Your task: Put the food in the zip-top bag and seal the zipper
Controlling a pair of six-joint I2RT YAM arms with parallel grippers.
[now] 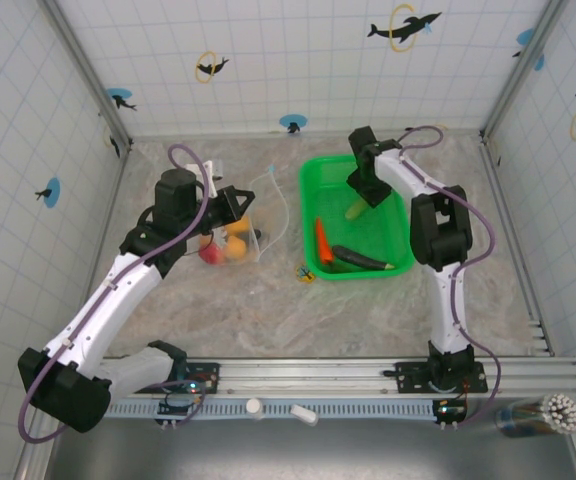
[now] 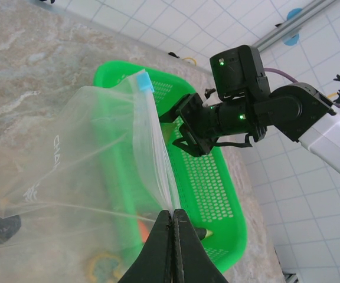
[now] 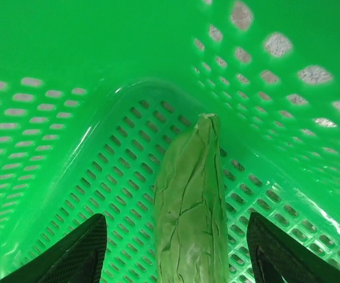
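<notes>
My left gripper (image 1: 234, 204) (image 2: 173, 216) is shut on the top edge of the zip-top bag (image 1: 248, 232) (image 2: 93, 159), pinching the whitish zipper (image 2: 157, 150) and holding the bag up. A blue slider tab (image 2: 144, 81) sits at the strip's far end. A red apple (image 1: 211, 254) and a yellow-orange fruit (image 1: 236, 248) lie inside the bag. My right gripper (image 1: 366, 192) (image 3: 176, 223) stands open inside the green basket (image 1: 313, 200) (image 3: 99, 71). Its fingers (image 3: 78, 253) straddle a pale green wrinkled cucumber (image 1: 355, 211) (image 3: 190, 200) without touching it. An orange carrot (image 1: 322, 243) and a dark eggplant (image 1: 365, 258) lie in the basket's near half.
A tiny yellow-and-black trinket (image 1: 306, 271) lies on the marble table just outside the basket's front left corner. Tiled walls close in the table on three sides. A metal rail (image 1: 368, 372) runs along the near edge, with a cup of white sticks (image 1: 546, 414) at bottom right.
</notes>
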